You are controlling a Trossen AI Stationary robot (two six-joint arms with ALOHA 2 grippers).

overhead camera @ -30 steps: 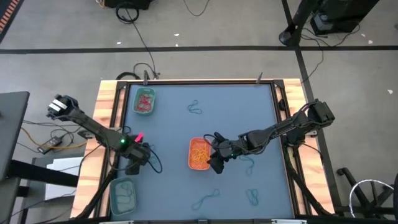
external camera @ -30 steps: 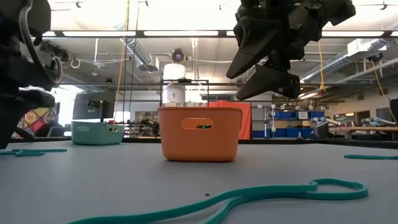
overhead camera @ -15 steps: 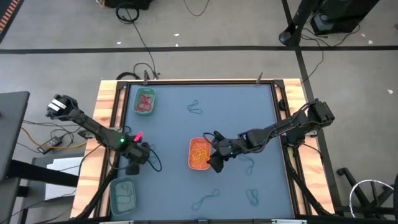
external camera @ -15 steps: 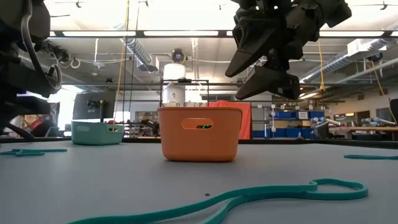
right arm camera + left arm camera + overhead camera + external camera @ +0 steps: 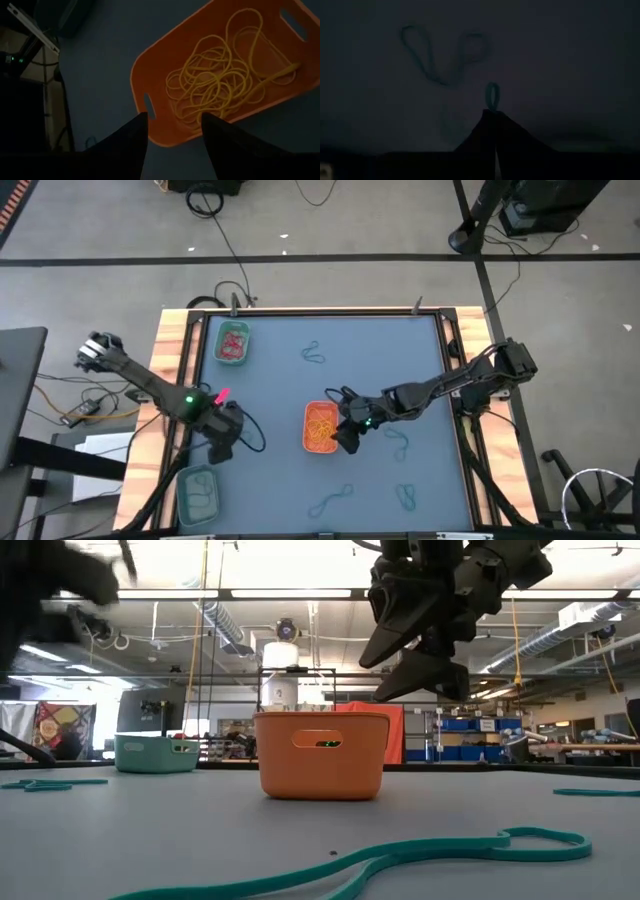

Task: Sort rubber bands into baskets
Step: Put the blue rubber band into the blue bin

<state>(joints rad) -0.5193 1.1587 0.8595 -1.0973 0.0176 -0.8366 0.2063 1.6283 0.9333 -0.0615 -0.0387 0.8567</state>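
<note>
Right tool open over the orange basket; left tool pinching a teal band

The right tool (image 5: 345, 427), fingers apart and empty, hangs just above the orange basket (image 5: 320, 427) of yellow rubber bands (image 5: 220, 85), apparently post-drop. The left tool (image 5: 222, 442), clamped on a teal band (image 5: 492, 95), sits near the teal basket (image 5: 198, 493), likely its destination.

Three baskets (image 5: 320, 427); five loose teal rubber bands (image 5: 314, 355), perhaps more; two arms.

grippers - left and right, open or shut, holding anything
Left gripper: shut on a teal rubber band.
Right gripper: open, holding nothing, above the orange basket.
</note>
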